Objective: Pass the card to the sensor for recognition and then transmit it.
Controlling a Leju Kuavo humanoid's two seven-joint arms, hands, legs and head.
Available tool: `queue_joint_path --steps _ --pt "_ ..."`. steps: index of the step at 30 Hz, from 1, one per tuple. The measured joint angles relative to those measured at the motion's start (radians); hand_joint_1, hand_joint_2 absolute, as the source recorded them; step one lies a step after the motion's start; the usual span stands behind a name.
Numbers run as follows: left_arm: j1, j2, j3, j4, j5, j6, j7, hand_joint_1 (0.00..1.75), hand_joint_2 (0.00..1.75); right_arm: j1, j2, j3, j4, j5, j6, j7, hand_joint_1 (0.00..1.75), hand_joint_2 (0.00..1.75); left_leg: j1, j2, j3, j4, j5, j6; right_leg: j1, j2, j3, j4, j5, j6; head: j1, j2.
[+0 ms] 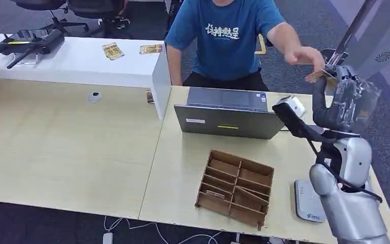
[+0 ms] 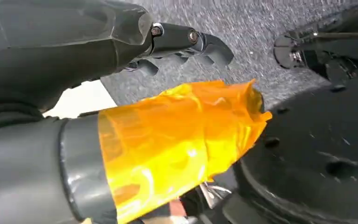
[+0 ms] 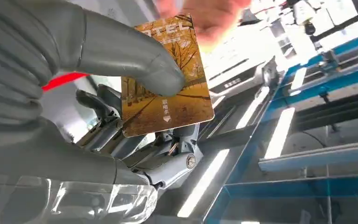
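Card (image 3: 168, 79), a thin rectangular piece printed with an orange autumn-tree scene, sits pinched in the right hand (image 1: 343, 99), grey thumb pressed on its printed face and darker fingers behind. The hand is raised high over the far right of the pale wooden desk (image 1: 71, 152), and a person's hand (image 1: 304, 56) in front reaches to the card's far end, touching or just short of it; which cannot be told. Judged light, stiff and smooth, the card could slip or pivot in a pinch; the hold covers one half, leaving the far half free for the taker. Left hand (image 2: 182, 42) hangs by the robot's side, fingers curled with nothing in them. Below the raised arm lie a flat grey sensor pad (image 1: 309, 201) near the desk's front right edge, a brown compartmented wooden tray (image 1: 236, 185), and an open grey laptop (image 1: 228, 113). Room above the desk looks free; the person's hand is the nearest limit, then the laptop lid and the desk's right edge.
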Motion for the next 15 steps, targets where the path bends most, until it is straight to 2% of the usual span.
queue_joint_path --steps 4,7,10,15 --pt "-0.015 0.013 -0.008 0.0 -0.032 -0.009 0.007 0.0 0.0 -0.143 0.028 0.021 0.136 0.061 0.036 0.055 1.75 1.75 0.0 0.0 0.0 0.0 0.001 0.0 0.0 -0.001 -0.001 0.001 0.0 0.0 0.0 0.0" --pt "-0.023 0.018 -0.016 0.0 -0.048 -0.011 0.014 0.0 0.0 -0.202 0.042 0.031 0.212 0.095 0.052 0.086 1.75 1.75 0.0 -0.001 -0.001 0.0 0.001 0.0 0.0 -0.001 -0.001 0.001 0.0 0.0 0.0 0.0" --pt "-0.027 0.028 -0.018 0.0 -0.061 -0.015 0.014 0.0 0.0 -0.251 0.049 0.039 0.301 0.108 0.043 0.09 1.75 1.75 0.0 -0.001 -0.001 0.0 0.001 0.0 0.0 -0.001 -0.001 0.002 0.0 0.0 0.0 0.0" --pt "-0.026 0.038 -0.018 0.0 -0.064 -0.016 0.014 0.0 0.0 -0.279 0.054 0.047 0.366 0.109 0.04 0.09 1.75 1.75 0.0 -0.002 -0.002 0.0 0.002 0.001 0.0 -0.002 -0.001 0.002 0.0 0.0 0.0 0.0"
